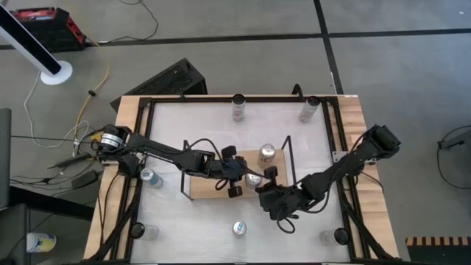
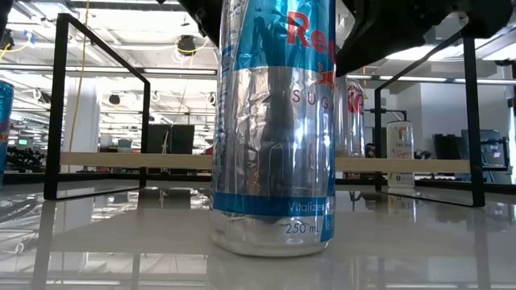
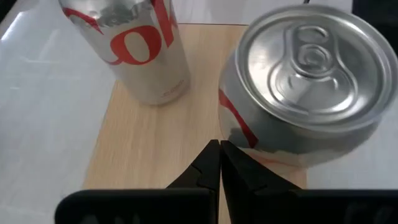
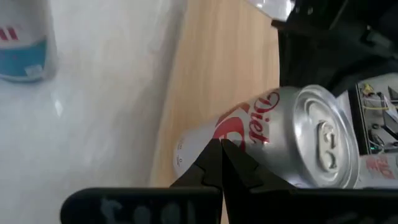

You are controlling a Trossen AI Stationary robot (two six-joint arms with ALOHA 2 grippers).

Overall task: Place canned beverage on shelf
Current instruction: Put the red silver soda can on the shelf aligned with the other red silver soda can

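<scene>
The shelf, a light wooden board (image 1: 210, 184) with black wire ends (image 2: 56, 105), lies mid-table. One silver and red cola can (image 1: 266, 152) stands upright on the board and also shows in the left wrist view (image 3: 140, 50). A second silver Diet Coke can (image 1: 254, 179) sits tilted at the board's near right part, between my two grippers. My left gripper (image 1: 241, 175) is shut on its left side. My right gripper (image 1: 263, 185) is shut on its near right side. My left gripper has its shut fingertips (image 3: 214, 152) against the low side wall of the tilted can (image 3: 235, 132), coming at a slant from the table's left. The can leans with its top (image 3: 317, 59) turned toward this gripper. My right gripper has its shut fingertips (image 4: 214, 152) against the can's side wall (image 4: 233, 134), coming from the table's near right. It pinches nothing. The can's lower part is over the board (image 4: 217, 68).
Loose cans stand around the shelf: two at the far edge (image 1: 238, 107) (image 1: 309, 109), one at the left (image 1: 151, 177), one near (image 1: 238, 228) that fills the low view as a blue and silver can (image 2: 274, 129), and others at the near corners (image 1: 147, 232) (image 1: 327, 235).
</scene>
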